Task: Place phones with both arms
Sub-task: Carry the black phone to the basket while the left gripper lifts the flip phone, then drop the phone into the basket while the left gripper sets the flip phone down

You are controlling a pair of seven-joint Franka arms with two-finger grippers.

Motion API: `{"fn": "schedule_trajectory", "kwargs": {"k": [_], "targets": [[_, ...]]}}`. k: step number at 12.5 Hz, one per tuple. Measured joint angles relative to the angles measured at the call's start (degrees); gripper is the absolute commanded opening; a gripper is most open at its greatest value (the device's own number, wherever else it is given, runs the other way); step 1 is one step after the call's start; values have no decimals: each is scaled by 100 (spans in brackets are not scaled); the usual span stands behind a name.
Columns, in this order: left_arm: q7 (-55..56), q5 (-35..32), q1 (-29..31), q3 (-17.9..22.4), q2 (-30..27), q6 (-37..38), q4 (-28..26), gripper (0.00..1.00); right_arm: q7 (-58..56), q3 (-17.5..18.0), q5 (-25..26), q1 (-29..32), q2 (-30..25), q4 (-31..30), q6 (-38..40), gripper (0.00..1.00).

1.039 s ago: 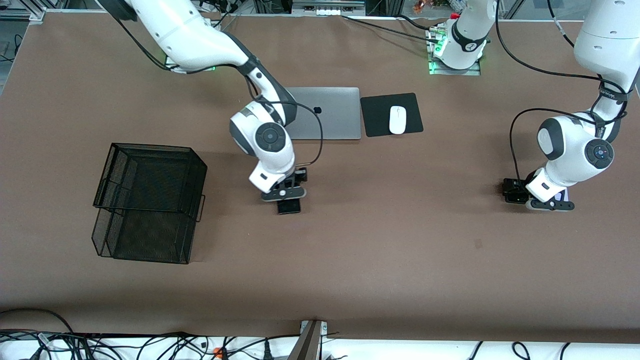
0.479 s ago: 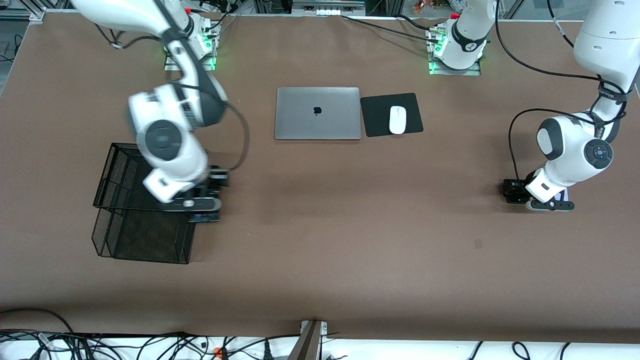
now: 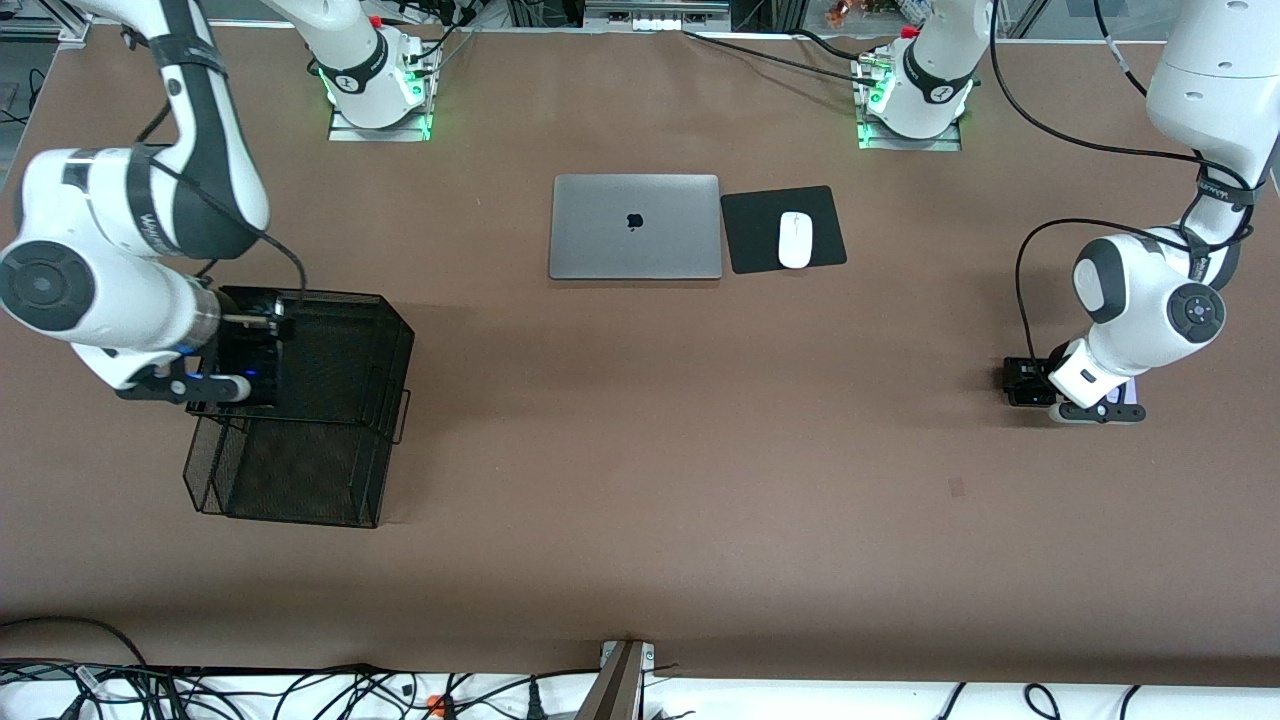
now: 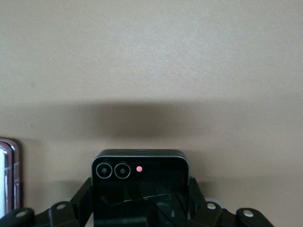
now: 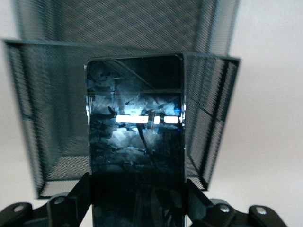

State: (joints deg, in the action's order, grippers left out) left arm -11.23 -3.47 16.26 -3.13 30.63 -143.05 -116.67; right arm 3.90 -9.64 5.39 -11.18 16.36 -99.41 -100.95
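My right gripper (image 3: pixel 238 372) is over the edge of the black mesh basket (image 3: pixel 340 345) toward the right arm's end. In the right wrist view it (image 5: pixel 137 189) is shut on the long black phone (image 5: pixel 135 127), which stands upright above the basket (image 5: pixel 47 94). My left gripper (image 3: pixel 1098 405) is low at the left arm's end of the table. In the left wrist view it (image 4: pixel 140 191) is shut on the small squarish black phone (image 4: pixel 142 172), with a finger (image 4: pixel 81 201) against each side. The pale lavender-white phone (image 4: pixel 6 175) lies on the table beside it, mostly cut off.
A closed grey laptop (image 3: pixel 635 226) and a white mouse (image 3: pixel 795 240) on a black pad (image 3: pixel 830 215) lie mid-table, farther from the front camera than both grippers. The mesh basket has two open compartments.
My right arm has swung from mid-table toward its own end, carrying the long black phone to above the basket. My left arm has barely shifted.
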Motion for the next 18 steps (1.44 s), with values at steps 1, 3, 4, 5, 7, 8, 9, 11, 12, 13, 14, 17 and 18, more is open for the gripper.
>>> {"fn": "schedule_trajectory", "kwargs": {"k": [1, 3, 4, 5, 7, 8, 9, 11, 12, 13, 14, 17, 18], "targets": [[85, 0, -49, -14, -11, 378, 211, 0, -168, -201, -185, -3, -84, -273, -216, 0], [470, 0, -278, -37, -42, 763, 526, 0, -461, -513, -470, 0, -118, -720, -723, 0], [785, 1, -481, -50, -47, 815, 602, 0, -495, -570, -514, 0, -117, -868, -901, 0], [1170, 1, -755, -64, -47, 822, 643, 0, -495, -578, -551, -1, -116, -955, -1026, 0], [2077, 2, -1455, -87, -46, 823, 712, 0, -495, -577, -829, -13, -101, -1012, -1215, 0], [2540, 2, -1834, -94, -45, 855, 784, 0, -495, -577, -1003, -16, -89, -1014, -1313, 0], [2897, 3, -2166, -99, -45, 1011, 915, 0, -495, -578, -1071, -17, -83, -1014, -1383, 0], [3489, 4, -2750, -107, -6, 1575, 1415, 0, -495, -589, -1099, -12, -32, -1022, -1521, 0], [3862, 5, -3044, -112, 45, 1861, 1737, 0, -495, -596, -1106, -5, 26, -1023, -1596, 0], [4217, 10, -3322, -116, 121, 2082, 2041, 0, -495, -603, -1108, -2, 86, -1024, -1659, 10], [4545, 28, -3614, -121, 223, 2245, 2347, 0, -495, -611, -1110, -1, 142, -1025, -1672, 34], [5089, 133, -4374, -122, 662, 2361, 2956, 0, -494, -618, -1114, 2, 206, -1024, -1728, 77], [5151, 137, -4563, -121, 847, 2353, 3121, 0, -494, -618, -1115, 2, 205, -1021, -1728, 95]]}}
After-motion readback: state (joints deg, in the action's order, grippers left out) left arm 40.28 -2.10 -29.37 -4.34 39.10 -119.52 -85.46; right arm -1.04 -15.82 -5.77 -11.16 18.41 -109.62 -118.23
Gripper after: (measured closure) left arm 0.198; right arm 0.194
